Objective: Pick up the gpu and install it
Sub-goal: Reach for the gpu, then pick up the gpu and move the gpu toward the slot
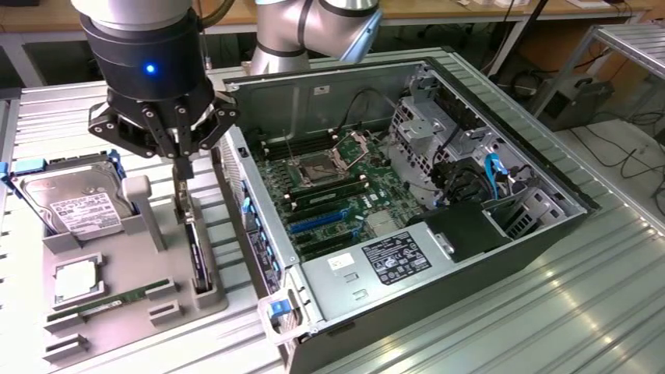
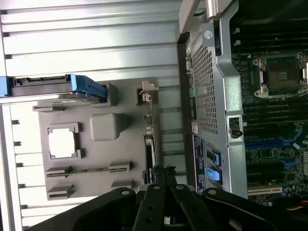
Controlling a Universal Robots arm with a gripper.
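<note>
Right now the gripper (image 1: 182, 167) hangs straight down with its fingers pressed together, no gap between them, directly over one end of the gpu (image 1: 196, 253). The card stands on its long edge in a slot of the grey parts tray (image 1: 124, 292), so from the exterior view it reads as a thin dark strip, with the tray's end post holding its near end. The fingertips are not pinching the card's top edge but only sit above it. The tray lies on the ribbed metal table (image 1: 519, 327) at the exterior view's left of the open computer case (image 1: 343, 300), and the gpu's slot is the one nearest the case wall. Further to the exterior view's left, the hard drive (image 1: 78, 206) (silver, white label, blue rails at its sides) leans in its own cradle; near it a square processor chip (image 1: 75, 280) lies flat in a pocket, and a green memory stick (image 1: 109, 300) sits in a narrow groove. Inside the case the motherboard (image 1: 332, 195) is exposed. In the wrist view the gripper (image 2: 164, 172) shows with its black fingers meeting in a point, the gpu (image 2: 150, 144) seen edge-on just beyond them, the tray (image 2: 96, 159) on one side and the case (image 2: 211, 96) on the other
</note>
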